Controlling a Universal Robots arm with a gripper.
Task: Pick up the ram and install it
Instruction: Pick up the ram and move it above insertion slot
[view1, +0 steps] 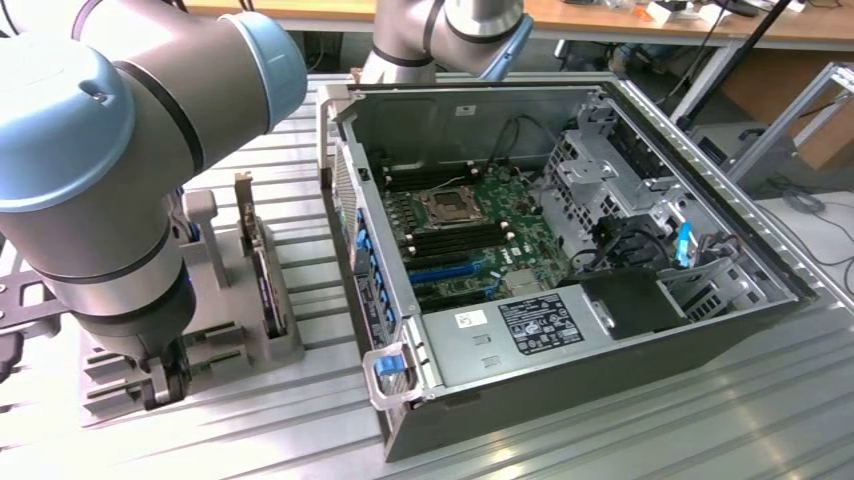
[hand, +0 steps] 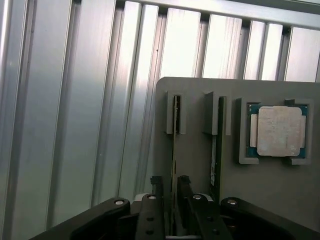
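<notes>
Ribbed metal profiles make the table (view1: 641, 440), and behind it, in the exterior view, stand wooden desks. On the table sits a gray holder (hand: 200, 170) with narrow slots and one square pocket.

The ram (hand: 174, 150) stands on its edge in one slot of the holder. It is seen from above as a thin line, so its chips and label cannot be made out. In the next slot of the holder stands a dark card (hand: 215, 150), also on its edge. A processor chip (hand: 278, 131) lies flat in the square pocket of the holder, on the far side of the card from the ram.

The tool (hand: 170, 180) is low over the holder. It is a little spread, and its two black fingers (hand: 183, 187) stand one on each side of the ram. A thin dark gap shows beside the stick, so the ram is between them but is not pinched.

In the exterior view the arm (view1: 120, 200) reaches down to the holder. Beside the holder, toward the exterior view's right, an open computer case (view1: 574, 400) lies on the table, its green mainboard (view1: 467, 230) uncovered.
</notes>
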